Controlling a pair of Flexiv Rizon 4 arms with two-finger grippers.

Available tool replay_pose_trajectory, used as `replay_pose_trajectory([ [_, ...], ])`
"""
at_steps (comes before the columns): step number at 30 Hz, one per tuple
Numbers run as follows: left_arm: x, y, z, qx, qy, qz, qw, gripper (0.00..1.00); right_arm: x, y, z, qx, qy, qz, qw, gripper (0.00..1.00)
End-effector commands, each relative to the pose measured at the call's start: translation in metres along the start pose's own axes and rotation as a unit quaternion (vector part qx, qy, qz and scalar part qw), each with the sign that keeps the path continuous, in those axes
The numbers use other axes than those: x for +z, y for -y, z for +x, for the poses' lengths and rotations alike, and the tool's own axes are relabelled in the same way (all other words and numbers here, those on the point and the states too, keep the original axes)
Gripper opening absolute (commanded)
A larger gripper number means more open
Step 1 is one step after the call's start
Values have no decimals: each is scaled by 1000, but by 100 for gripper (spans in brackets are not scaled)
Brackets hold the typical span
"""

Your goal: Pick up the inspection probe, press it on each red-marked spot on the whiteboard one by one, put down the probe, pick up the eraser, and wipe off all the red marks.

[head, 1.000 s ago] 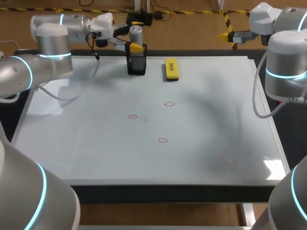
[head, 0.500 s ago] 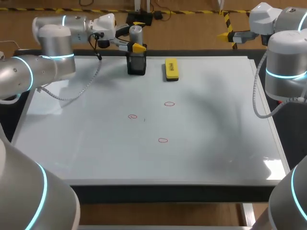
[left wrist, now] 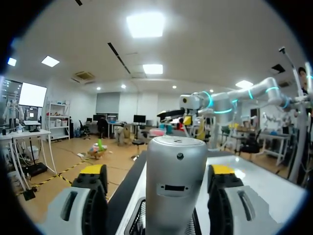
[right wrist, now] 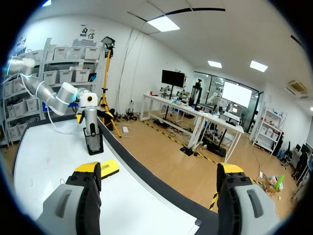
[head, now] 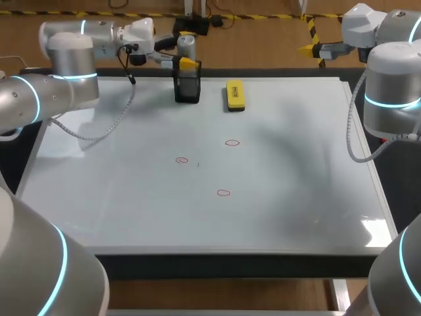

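Inspection probe (head: 187, 43): grey cylinder, upright in a black holder (head: 187, 90) at the far edge of the whiteboard (head: 296, 197).
Left gripper (left wrist: 157, 172): released, fingers either side of the probe's top, with a clear gap on one side. It has stayed in place since half a second ago; the probe is unmoved.
Right gripper (right wrist: 159, 171): released, fingers spread wide, at the far right.
Yellow eraser (head: 235, 94): near the holder, to its right, unmoved.
Red marks, three: (head: 231, 142), (head: 182, 160), (head: 223, 193), mid-board, unchanged.

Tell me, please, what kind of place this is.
Probably a robot test bench in a laboratory: the left arm and right arm flank a whiteboard with red marks, an inspection probe and an eraser.
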State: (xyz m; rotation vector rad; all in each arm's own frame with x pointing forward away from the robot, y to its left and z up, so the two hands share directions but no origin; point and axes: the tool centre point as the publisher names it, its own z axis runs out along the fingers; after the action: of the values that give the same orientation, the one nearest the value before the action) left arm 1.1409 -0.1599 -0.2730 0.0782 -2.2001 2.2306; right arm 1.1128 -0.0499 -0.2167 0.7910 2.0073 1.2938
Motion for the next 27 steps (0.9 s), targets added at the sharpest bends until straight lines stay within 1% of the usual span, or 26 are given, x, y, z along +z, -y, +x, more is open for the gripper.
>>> replay_pose_trajectory([
  [1,-3,3,4,1,1,-3,1000,0,0,0,0,0,0,0,1000,100],
  [7,-5,3,4,5,-1,-2,1000,0,0,0,0,0,0,0,1000,100],
  [11,-5,8,4,9,-2,0,1000,0,0,0,0,0,0,0,1000,100],
  [18,-1,23,9,14,1,3,1000,0,0,0,0,0,0,0,1000,100],
  [27,5,48,12,17,2,2,1000,0,0,0,0,0,0,0,1000,100],
])
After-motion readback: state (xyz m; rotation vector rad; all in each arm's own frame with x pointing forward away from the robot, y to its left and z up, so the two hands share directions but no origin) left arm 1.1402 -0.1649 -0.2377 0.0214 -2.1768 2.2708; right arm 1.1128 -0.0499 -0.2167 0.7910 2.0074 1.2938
